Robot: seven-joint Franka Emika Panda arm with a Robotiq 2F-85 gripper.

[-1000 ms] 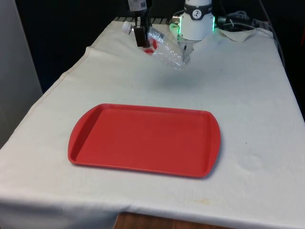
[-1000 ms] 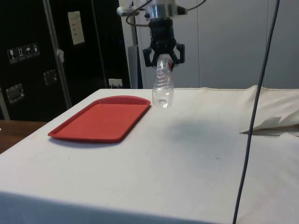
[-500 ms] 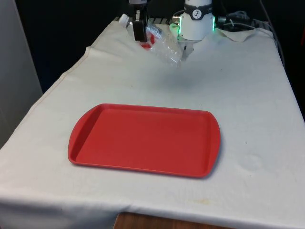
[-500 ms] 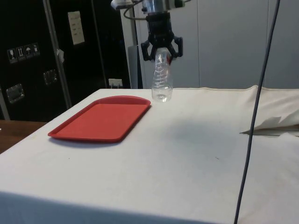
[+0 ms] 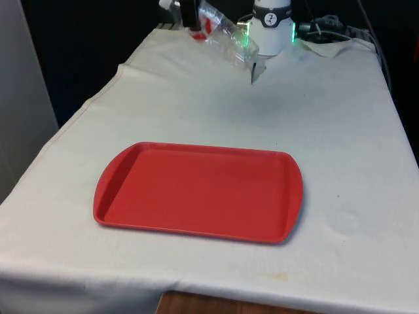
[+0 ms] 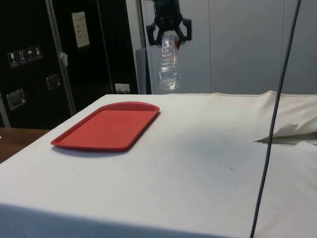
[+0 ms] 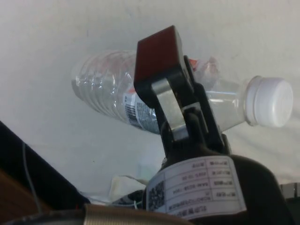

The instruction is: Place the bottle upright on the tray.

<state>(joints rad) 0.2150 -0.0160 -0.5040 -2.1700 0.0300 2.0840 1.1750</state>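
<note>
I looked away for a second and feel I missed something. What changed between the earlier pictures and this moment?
The gripper has lifted the clear bottle higher above the table, holding it near the neck with its white cap end up. The bottle still hangs tilted, well short of the red tray. The tray has not moved and carries nothing.

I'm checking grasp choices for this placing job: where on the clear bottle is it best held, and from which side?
On the upper body just below the neck, where the hand holds the bottle now, with the fingers closing across its round sides. That leaves the flat base free to meet the tray. The bottle hangs tilted, white cap uppermost, so it likely needs levelling before it is set down.
</note>
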